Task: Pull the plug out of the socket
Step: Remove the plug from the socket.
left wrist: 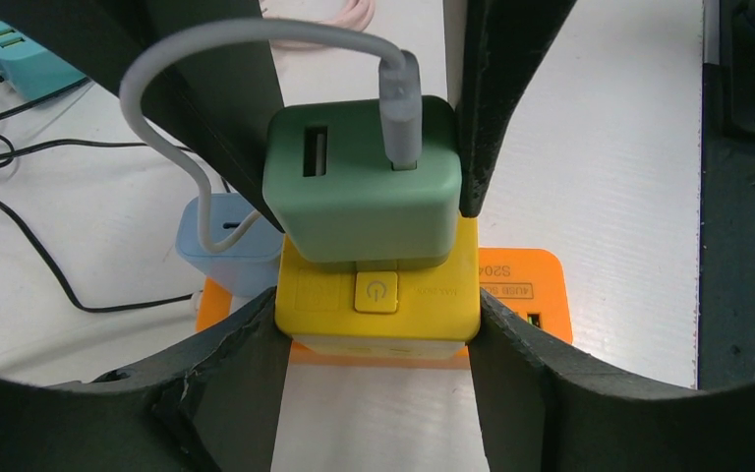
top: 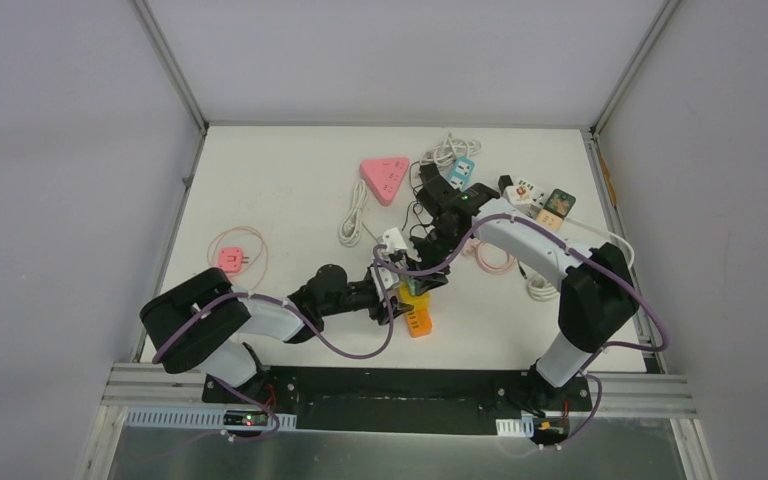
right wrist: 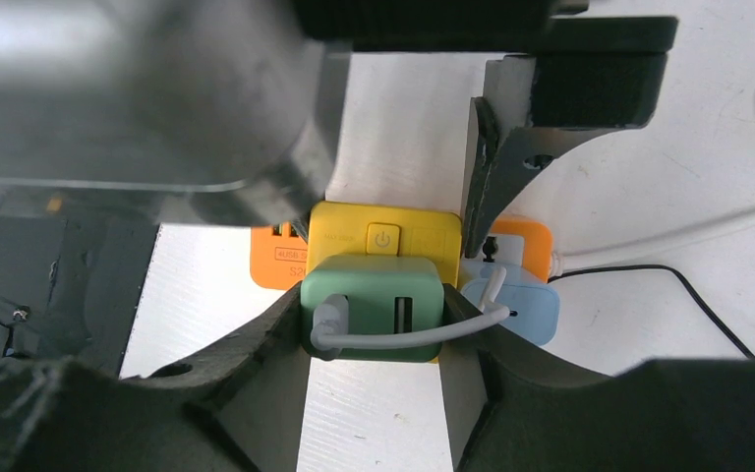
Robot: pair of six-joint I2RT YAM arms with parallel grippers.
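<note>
A green USB plug (left wrist: 364, 187) with a grey cable (left wrist: 400, 93) sits seated in a yellow cube socket (left wrist: 378, 300). My left gripper (left wrist: 378, 329) is shut on the yellow socket, one finger on each side. My right gripper (right wrist: 374, 315) is shut on the green plug (right wrist: 374, 305), its fingers flanking the plug's sides above the yellow socket (right wrist: 383, 231). In the top view both grippers meet mid-table, the left gripper (top: 400, 285) and the right gripper (top: 430, 265) at the yellow socket (top: 412, 290).
An orange power strip (left wrist: 531, 290) lies under the socket, with a light blue charger (left wrist: 221, 241) beside it. Farther back are a pink triangular strip (top: 385, 178), a teal strip (top: 460, 172), several adapters (top: 545, 205) and a white cable (top: 353, 215). A pink socket (top: 230, 260) lies left.
</note>
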